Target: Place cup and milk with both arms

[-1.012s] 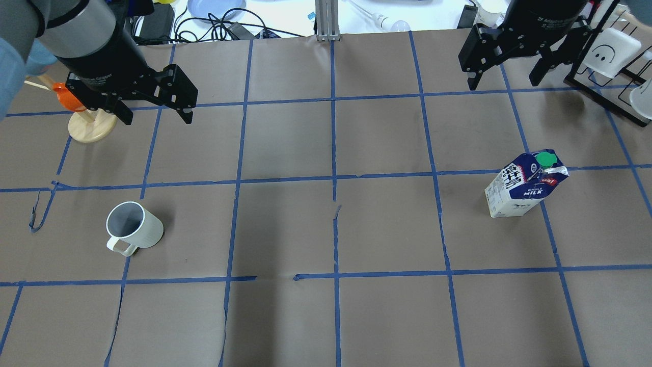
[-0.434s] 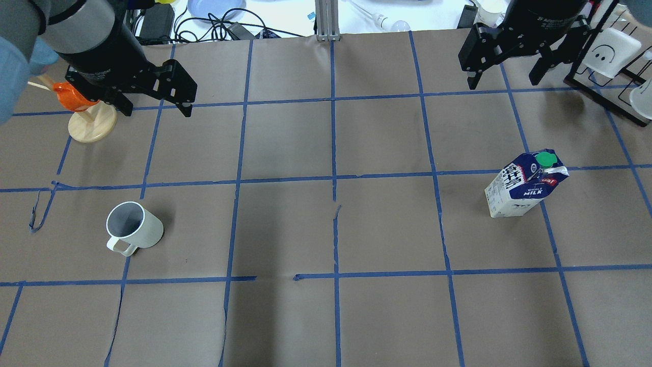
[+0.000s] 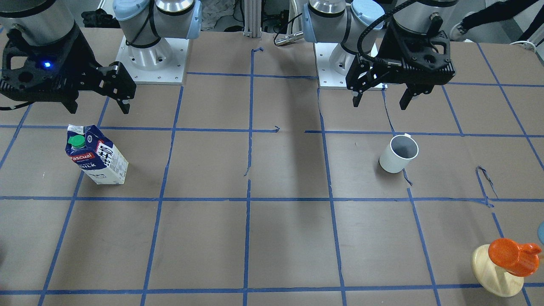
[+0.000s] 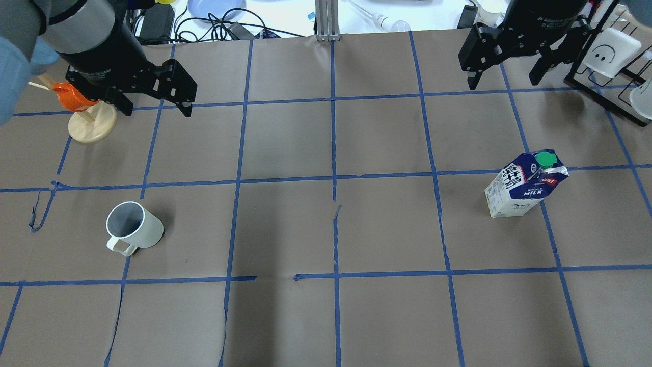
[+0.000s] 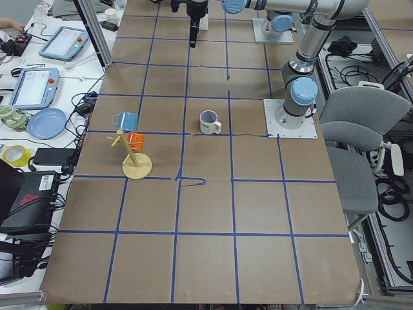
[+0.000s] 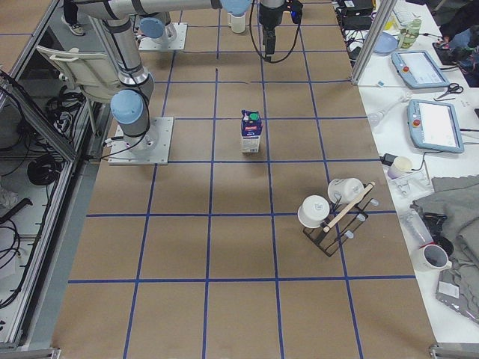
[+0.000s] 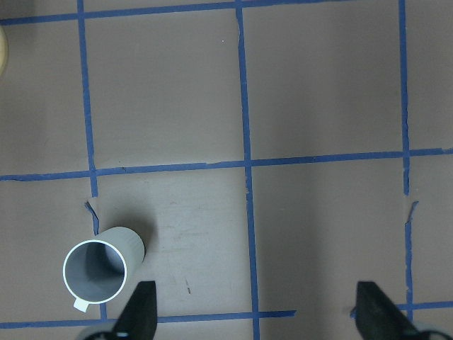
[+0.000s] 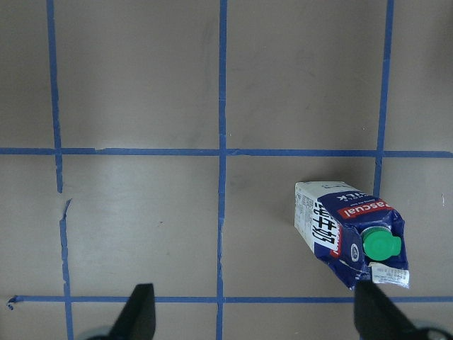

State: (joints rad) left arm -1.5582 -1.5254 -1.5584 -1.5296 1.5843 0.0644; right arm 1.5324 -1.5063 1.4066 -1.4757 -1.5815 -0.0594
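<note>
Front view: left claw (image 3: pixel 379 103) wide open, empty, near cup (image 3: pixel 397 154), toward surface (image 3: pixel 289 255) right edge. Right claw (image 3: pixel 98 109) wide open, empty, near milk (image 3: pixel 97 155), toward left edge.
Wrist views: cup looks hard, breakable; grab wall. Milk probably squishy; pinch flat sides gently.

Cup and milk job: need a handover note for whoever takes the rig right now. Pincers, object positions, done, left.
Left pincer: open, empty, raised above the table, clear of the cup.
Right pincer: open, empty, raised, clear of the milk.
Cup: upright on the robot's left half, untouched.
Milk: upright on the right half, green cap on, untouched.
Done: nothing grasped yet.
Left: likely left arm takes the cup, right arm the milk, then place both.
</note>
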